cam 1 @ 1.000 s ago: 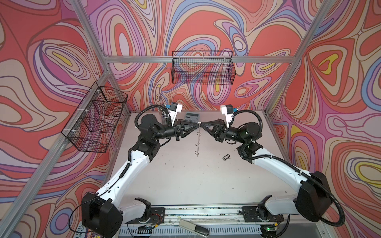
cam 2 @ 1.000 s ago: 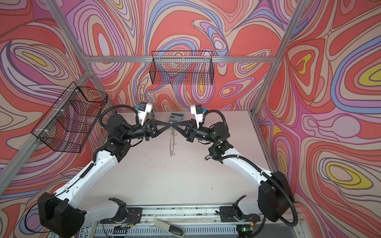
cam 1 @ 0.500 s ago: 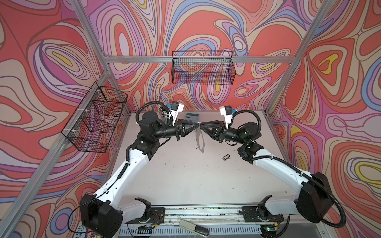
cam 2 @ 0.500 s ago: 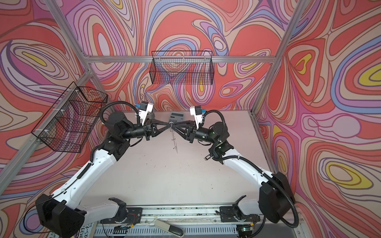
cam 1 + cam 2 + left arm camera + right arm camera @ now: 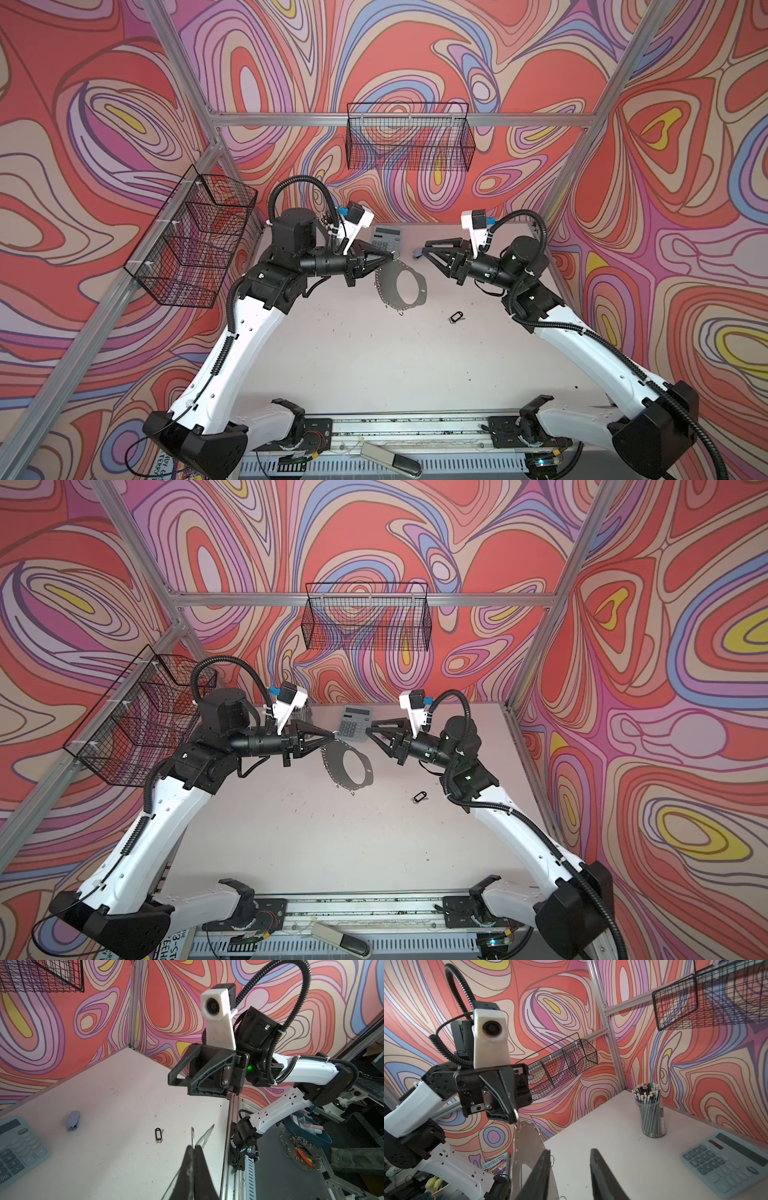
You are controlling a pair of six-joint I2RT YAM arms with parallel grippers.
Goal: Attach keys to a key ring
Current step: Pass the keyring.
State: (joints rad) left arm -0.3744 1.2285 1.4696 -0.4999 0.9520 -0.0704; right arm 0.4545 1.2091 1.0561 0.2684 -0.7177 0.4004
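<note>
The key ring, a flat dark oval band with small wire loops on its rim, hangs in the air over the back of the table. My left gripper is shut on its upper rim; the left wrist view shows the band edge-on. My right gripper stands open and empty, just to the right of the ring and apart from it. The keys, with their black tag, lie on the table under the right arm.
A grey-blue calculator lies at the back middle, with a small lilac stapler near it. A cup of pencils stands in the back left corner. Wire baskets hang on the back wall and the left wall.
My right gripper has opened, let go of the ring and drawn back to the right. The ring, held by the left gripper alone, has swung round from edge-on to broadside.
</note>
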